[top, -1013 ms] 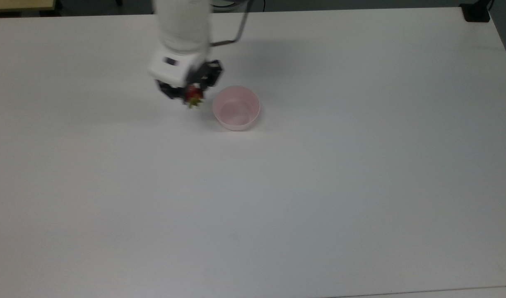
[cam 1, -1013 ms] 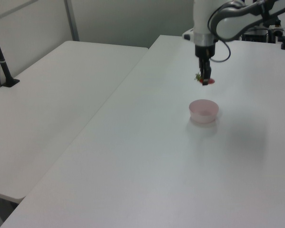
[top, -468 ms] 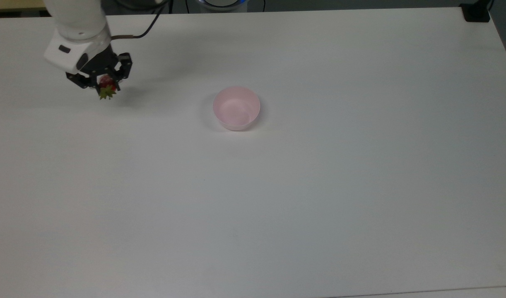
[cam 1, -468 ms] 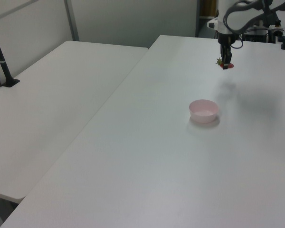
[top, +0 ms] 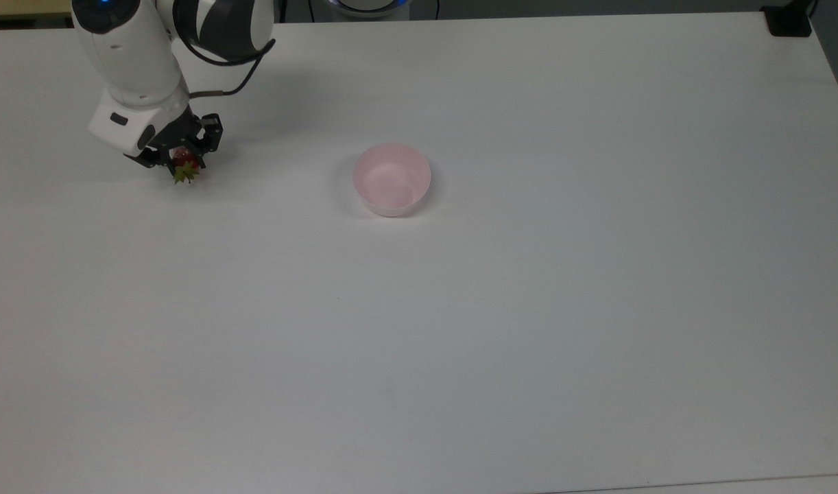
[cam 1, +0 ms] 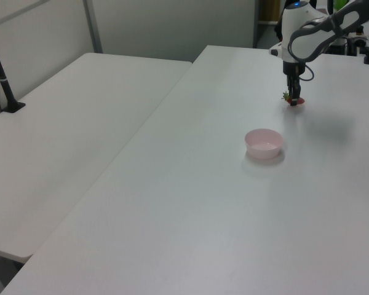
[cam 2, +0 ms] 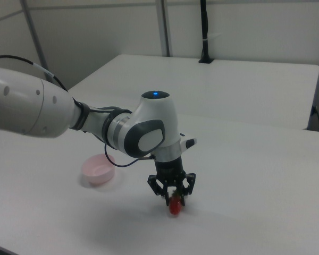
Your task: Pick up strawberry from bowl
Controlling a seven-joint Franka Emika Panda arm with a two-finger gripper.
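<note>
The pale pink bowl [top: 391,179] [cam 1: 263,142] [cam 2: 98,170] stands with nothing in it on the white table [top: 529,309]. Far off toward the top view's left, my gripper [top: 179,160] [cam 1: 293,100] [cam 2: 173,201] is shut on the red strawberry [top: 184,163] [cam 2: 174,206]. The strawberry's green leaves stick out below the fingers in the top view. In the right view the strawberry hangs just over the tabletop, very close to it or touching; which of the two I cannot tell.
A second white table [cam 1: 74,123] stands beside this one at the left view's left. A black post [cam 1: 1,74] is clamped on it. A black clamp [top: 789,20] sits at the far right corner in the top view.
The gripper carried the strawberry from beside the bowl far toward the top view's left. In the last half second it came down close to the tabletop.
</note>
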